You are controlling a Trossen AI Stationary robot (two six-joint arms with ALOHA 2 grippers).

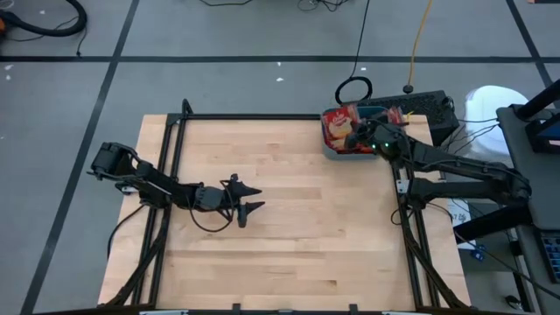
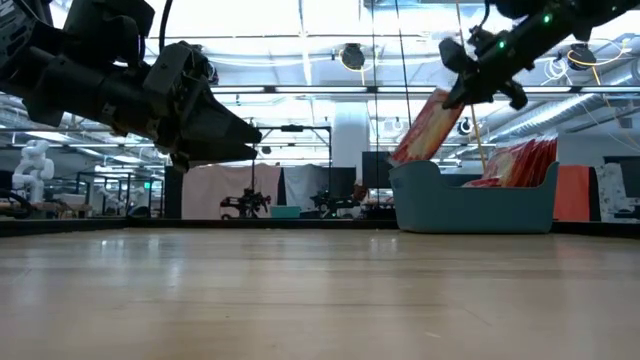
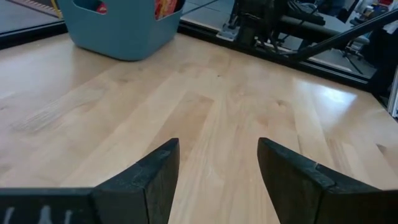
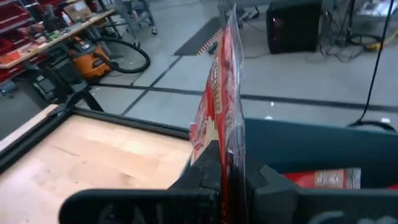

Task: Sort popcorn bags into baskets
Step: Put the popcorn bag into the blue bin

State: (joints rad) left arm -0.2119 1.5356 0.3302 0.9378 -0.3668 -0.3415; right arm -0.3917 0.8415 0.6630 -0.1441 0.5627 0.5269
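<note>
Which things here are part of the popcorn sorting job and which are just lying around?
Job: popcorn bag pinched in the right gripper above the blue basket; more bags inside it.

Lying about: orange vacuum, cables on the floor, idle left gripper.

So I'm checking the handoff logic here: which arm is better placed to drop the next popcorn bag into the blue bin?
The right. Its gripper is shut on a popcorn bag directly above the teal-blue bin, which already holds other bags. The left gripper hangs open and empty over the bare middle of the table, far from the bin.
</note>
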